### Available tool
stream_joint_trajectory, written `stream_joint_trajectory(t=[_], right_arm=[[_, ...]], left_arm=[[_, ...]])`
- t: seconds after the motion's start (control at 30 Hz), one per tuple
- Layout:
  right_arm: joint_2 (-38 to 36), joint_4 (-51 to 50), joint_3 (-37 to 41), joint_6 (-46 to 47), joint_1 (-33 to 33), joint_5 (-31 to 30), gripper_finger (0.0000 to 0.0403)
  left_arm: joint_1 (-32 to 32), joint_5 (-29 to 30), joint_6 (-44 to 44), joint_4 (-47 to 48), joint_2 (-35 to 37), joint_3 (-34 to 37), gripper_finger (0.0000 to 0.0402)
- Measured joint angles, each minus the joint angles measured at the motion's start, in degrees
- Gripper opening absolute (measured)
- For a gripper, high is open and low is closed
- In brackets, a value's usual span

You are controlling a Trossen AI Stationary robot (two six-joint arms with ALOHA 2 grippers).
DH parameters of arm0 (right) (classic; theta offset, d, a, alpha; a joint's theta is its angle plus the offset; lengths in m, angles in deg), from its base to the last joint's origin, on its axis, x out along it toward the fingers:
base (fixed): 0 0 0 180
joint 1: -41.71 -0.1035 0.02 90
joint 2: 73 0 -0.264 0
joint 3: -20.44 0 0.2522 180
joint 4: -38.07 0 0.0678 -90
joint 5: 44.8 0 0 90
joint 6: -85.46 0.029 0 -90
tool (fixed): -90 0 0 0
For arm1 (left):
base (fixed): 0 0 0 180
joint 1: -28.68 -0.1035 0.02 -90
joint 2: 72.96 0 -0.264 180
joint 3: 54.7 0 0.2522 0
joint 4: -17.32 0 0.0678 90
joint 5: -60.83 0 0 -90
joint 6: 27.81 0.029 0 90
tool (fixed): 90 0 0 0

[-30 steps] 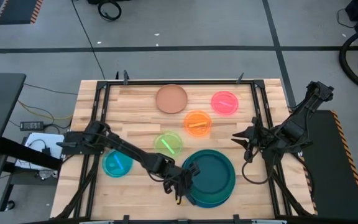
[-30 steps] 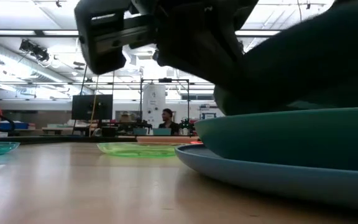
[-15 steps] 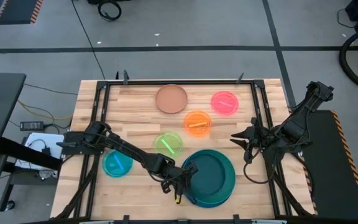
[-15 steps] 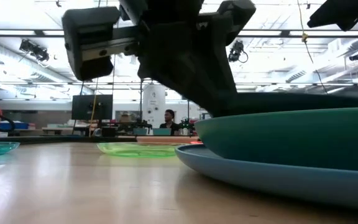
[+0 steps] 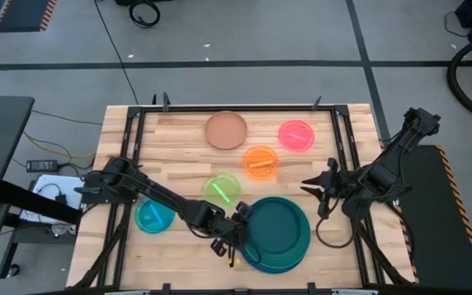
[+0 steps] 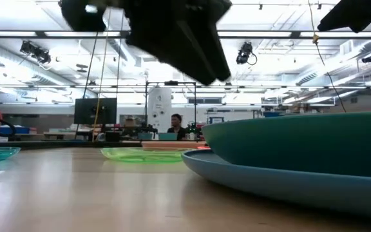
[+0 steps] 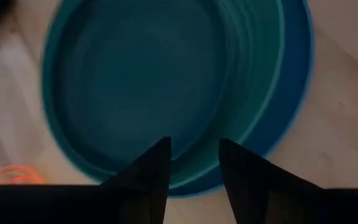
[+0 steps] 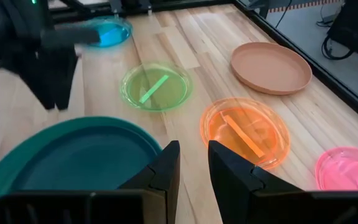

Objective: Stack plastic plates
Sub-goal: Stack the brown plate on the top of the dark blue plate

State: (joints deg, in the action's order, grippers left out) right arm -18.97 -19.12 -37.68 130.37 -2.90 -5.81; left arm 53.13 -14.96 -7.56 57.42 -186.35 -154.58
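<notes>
Three plates lie stacked at the table's near right: the dark teal plate [image 5: 277, 229] on a teal one [image 7: 267, 74], on the large blue plate [image 6: 269, 183]. My left gripper [image 5: 239, 231] is open and empty, above the stack's left rim; in the left wrist view [image 7: 193, 149] its fingers stand over that rim. My right gripper [image 5: 314, 190] hangs open and empty above the table to the right of the stack. The lime-green [image 5: 221, 189], orange [image 5: 260, 161], pink [image 5: 296, 134], tan-brown [image 5: 225, 129] and cyan [image 5: 154, 215] plates lie singly on the table.
The wooden table [image 5: 179, 164] has a black frame along its edges. The single plates lie across the far and left parts; bare wood shows between the cyan plate and the stack. My left arm [image 8: 48, 68] reaches across the near left. A person sits far off in the room [image 6: 174, 122].
The dark teal plate, held tilted over the stack a second ago, has come down level onto the teal plate. My left gripper has let go of it, risen clear and drawn back a little toward the table's left edge.
</notes>
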Motion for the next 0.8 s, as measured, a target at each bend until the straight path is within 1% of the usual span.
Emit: stream_joint_trajectory(t=[0.1,0.3,0.47,0.57,0.67,0.8], right_arm=[[2.83,2.96,0.00,-3.06,2.36,2.41,0.0093],[6.56,9.46,0.00,-11.04,9.62,9.60,0.0093],[8.23,13.89,0.00,-17.41,14.38,11.88,0.0089],[8.88,17.35,0.00,-21.60,18.57,16.19,0.0086],[9.75,20.43,-0.02,-26.10,22.87,20.87,0.0084],[10.85,22.97,-0.04,-30.39,27.30,25.39,0.0083]], left_arm=[[0.22,0.25,-1.64,-1.45,2.82,2.47,0.0142],[-0.20,0.48,-4.93,-9.42,8.66,12.20,0.0142],[-0.31,2.01,-7.58,-17.08,15.03,21.64,0.0142],[-0.29,3.24,-9.18,-22.51,19.25,26.87,0.0142],[-0.64,3.86,-11.16,-26.04,22.84,31.32,0.0142],[-1.64,5.79,-13.81,-26.51,26.20,35.26,0.0142]])
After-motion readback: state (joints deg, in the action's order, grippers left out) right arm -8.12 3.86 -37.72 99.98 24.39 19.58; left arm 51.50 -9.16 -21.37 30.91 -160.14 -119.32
